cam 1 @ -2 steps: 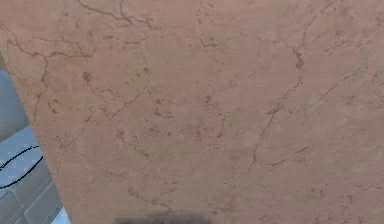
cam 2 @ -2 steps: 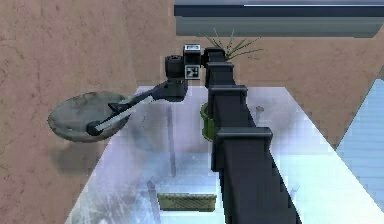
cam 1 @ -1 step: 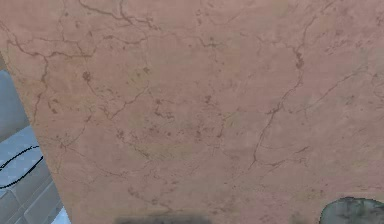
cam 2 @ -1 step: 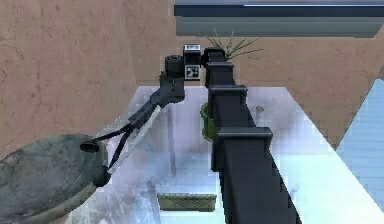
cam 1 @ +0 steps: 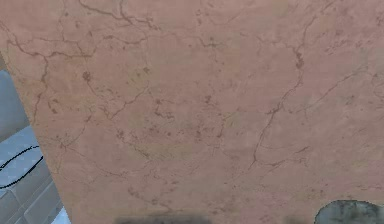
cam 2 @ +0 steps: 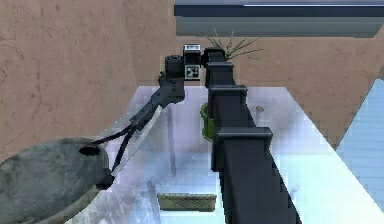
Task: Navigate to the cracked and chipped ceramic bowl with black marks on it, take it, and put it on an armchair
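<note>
Arm side view, lower left: the gripper (cam 2: pixel 103 165) reaches the rim of the grey dark-mottled ceramic bowl (cam 2: pixel 40 185), pale glassy tabletop (cam 2: pixel 290 140) behind, and it holds the bowl by the rim.

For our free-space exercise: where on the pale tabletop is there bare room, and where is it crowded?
Bare: the tabletop right of the arm, and the strip between the grey bowl and the flat dark pad. Crowded: around the gripper and bowl.
</note>
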You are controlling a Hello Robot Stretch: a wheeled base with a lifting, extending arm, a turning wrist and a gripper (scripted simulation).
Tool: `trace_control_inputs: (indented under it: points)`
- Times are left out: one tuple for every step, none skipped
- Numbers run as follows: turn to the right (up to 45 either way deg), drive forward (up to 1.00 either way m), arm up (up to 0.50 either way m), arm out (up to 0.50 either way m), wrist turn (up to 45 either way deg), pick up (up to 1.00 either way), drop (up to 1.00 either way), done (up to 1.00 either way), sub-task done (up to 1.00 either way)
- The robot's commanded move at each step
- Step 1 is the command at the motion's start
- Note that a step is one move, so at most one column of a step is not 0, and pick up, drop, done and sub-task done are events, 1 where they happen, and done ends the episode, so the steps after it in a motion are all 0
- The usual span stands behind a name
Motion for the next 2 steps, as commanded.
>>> trace_control_inputs:
  points:
    - [0.0,0.0,0.0,-0.3,0.0,0.0,0.0,0.0,0.0]
    - [-45.0,0.0,0.0,0.0,0.0,0.0,0.0,0.0,0.0]
